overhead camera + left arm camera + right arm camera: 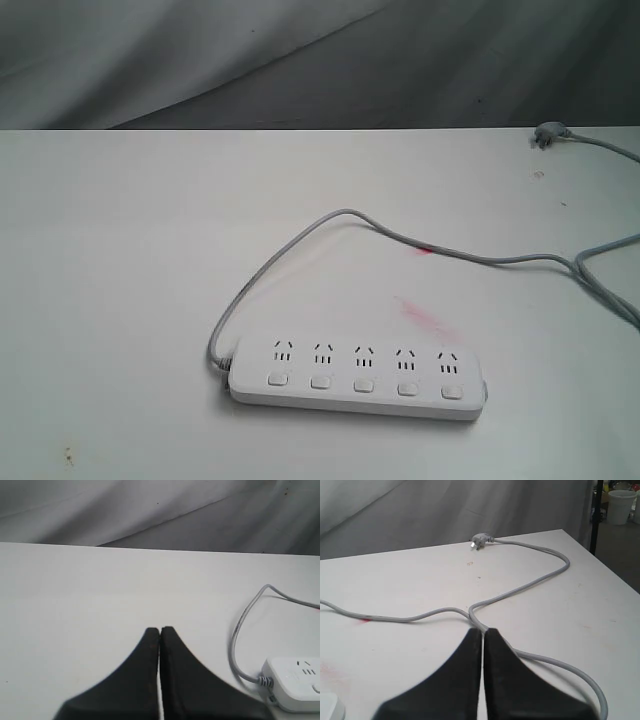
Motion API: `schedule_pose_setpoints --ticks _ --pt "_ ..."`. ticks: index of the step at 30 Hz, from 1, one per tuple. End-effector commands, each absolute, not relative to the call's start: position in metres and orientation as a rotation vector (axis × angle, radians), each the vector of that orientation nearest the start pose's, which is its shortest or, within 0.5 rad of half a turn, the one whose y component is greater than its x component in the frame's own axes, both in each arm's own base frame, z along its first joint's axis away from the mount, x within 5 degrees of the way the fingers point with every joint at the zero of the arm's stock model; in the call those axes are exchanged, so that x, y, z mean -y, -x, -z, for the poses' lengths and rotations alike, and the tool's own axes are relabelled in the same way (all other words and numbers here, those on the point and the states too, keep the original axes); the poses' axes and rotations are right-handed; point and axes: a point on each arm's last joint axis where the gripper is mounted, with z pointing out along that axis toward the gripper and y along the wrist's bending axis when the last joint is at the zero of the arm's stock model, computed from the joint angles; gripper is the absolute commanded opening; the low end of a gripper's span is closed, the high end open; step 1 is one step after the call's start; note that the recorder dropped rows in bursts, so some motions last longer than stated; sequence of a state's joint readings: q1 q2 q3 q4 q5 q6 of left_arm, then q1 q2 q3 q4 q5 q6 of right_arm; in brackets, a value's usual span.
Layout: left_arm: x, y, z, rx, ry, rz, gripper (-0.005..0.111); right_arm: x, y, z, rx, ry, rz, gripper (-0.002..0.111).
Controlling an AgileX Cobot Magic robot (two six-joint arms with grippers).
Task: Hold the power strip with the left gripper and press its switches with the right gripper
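My left claw and right claw sit pressed together; power strip looks light, stiff, slick, so grip near cord end.

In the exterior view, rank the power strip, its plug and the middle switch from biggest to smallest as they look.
1. power strip, largest by far.
2. plug, lying farther back, so distance shrinks it.
3. middle switch, a little smaller than the plug.
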State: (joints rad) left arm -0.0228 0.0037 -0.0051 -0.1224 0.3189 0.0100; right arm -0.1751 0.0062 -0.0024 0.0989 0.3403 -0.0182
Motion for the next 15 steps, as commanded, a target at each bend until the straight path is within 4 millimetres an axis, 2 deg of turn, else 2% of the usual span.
schedule_pose_setpoints --ticks 1,10,15 --pt "0.0047 -0.0542 -0.1858 -1.788 0.043 0.127 0.002 0.0063 -0.0534 -0.1832 -1.805 -0.199 0.04 0.002" --pt "0.0047 -0.0542 -0.1858 -1.788 0.043 0.127 0.002 0.0063 -0.0534 -0.1832 -1.805 -0.199 0.04 0.002" --pt "0.0019 -0.0546 -0.1872 -1.77 -0.046 0.008 0.002 0.0063 -0.0534 -0.1832 -1.805 -0.199 0.04 0.002"
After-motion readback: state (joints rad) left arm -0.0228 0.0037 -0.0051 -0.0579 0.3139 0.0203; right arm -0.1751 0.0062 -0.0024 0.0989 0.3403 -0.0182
